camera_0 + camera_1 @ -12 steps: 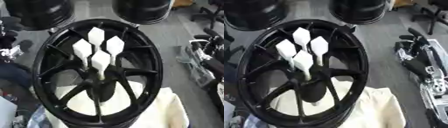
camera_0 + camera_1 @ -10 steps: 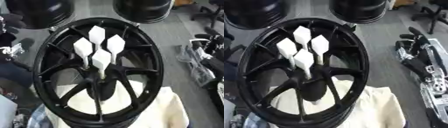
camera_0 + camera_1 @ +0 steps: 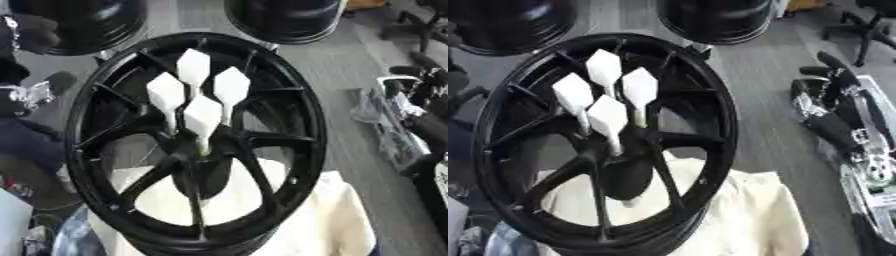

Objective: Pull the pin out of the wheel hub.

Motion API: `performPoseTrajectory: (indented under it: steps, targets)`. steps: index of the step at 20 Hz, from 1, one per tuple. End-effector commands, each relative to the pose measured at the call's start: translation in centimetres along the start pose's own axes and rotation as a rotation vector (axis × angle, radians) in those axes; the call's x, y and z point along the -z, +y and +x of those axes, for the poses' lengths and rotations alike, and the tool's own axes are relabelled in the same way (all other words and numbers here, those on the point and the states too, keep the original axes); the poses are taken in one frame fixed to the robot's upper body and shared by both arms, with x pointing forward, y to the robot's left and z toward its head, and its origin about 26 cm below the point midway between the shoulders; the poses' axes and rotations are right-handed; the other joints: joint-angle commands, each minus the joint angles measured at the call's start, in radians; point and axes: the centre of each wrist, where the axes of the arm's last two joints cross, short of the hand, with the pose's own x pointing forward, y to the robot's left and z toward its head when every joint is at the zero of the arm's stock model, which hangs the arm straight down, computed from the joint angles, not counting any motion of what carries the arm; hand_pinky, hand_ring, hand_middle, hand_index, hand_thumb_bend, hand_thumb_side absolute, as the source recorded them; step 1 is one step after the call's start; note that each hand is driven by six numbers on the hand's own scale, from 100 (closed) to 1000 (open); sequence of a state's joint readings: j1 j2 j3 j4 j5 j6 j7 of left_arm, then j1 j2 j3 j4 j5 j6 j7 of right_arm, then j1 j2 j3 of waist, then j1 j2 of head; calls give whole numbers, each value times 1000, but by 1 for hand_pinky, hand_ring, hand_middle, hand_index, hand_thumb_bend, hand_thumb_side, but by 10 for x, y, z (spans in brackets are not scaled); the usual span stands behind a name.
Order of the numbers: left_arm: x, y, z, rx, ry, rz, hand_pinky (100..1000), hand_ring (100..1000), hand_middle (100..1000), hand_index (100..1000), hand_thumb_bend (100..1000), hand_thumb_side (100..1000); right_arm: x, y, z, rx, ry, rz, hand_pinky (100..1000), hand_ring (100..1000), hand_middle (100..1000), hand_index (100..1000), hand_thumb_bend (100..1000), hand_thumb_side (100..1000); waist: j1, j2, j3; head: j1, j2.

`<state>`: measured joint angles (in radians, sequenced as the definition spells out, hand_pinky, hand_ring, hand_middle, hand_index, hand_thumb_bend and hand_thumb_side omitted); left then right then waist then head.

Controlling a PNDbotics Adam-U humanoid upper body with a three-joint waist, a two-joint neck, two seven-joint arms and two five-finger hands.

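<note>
Lying beneath the near rim of the wheel hub (image 3: 297,125) is a cream-coloured cloth (image 3: 341,225), which shows through the lower gaps between the spokes and spreads out to the near right of the hub. The hub itself is a black, multi-spoked rim, tilted a little toward the camera and filling the centre of both views. At its centre the spokes meet in a dark boss, and from around that boss four white pins stand up, each a thin stem topped by a chunky, cube-like head. The nearest pin (image 3: 203,116) rises just in front of the centre; one pin (image 3: 165,93) stands to its left, one pin (image 3: 231,86) to its right, and the farthest pin (image 3: 193,66) stands behind them toward the far rim. All four remain seated in the hub, their heads close together but apart.

To the right of the hub, well apart from it, the robot's right hand (image 3: 833,100) shows in the right eye view as a black and silver assembly over the grey floor; whether its fingers are open or curled cannot be told, and it touches neither hub nor pins. The black and silver shape at the left of the hub is the left hand. Beyond the far rim stand two more black wheels (image 3: 284,20).
</note>
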<state>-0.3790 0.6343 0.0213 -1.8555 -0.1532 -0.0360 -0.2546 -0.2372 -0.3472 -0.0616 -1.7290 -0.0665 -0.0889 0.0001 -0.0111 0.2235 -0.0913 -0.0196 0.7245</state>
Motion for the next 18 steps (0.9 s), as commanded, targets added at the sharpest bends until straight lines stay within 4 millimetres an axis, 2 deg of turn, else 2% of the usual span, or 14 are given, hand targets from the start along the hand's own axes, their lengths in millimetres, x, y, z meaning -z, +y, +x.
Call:
performPoseTrajectory:
  steps: [1, 2, 5, 9, 13, 18]
  targets:
    - [2, 11, 6, 34, -23, -8, 743, 742, 657, 817, 533, 515, 3, -5, 6, -10, -25, 0, 803, 746, 751, 943, 211, 318, 1, -11, -1, -2, 0]
    - [3, 12, 7, 41, -31, -13, 765, 749, 689, 836, 515, 472, 3, -4, 6, -12, -25, 5, 803, 747, 750, 943, 210, 317, 5, -15, -4, -1, -3]
    - [17, 20, 33, 162, -147, -99, 776, 750, 705, 843, 519, 443, 3, -4, 5, -27, -14, 40, 803, 747, 750, 943, 211, 318, 29, -33, -31, -3, -8]
    - [38, 30, 46, 339, -230, -265, 782, 747, 706, 842, 498, 397, 2, -4, 4, -30, -10, 54, 803, 747, 750, 944, 211, 319, 34, -37, -46, -4, -16]
    - [53, 40, 46, 414, -264, -413, 786, 746, 713, 842, 481, 365, 3, -3, 4, -27, -12, 60, 803, 747, 749, 943, 206, 321, 32, -36, -56, -9, -26]
    - [80, 23, 35, 441, -264, -562, 787, 743, 714, 839, 450, 324, 2, -4, 2, -29, -5, 57, 803, 747, 749, 944, 205, 322, 35, -41, -53, -22, -30]
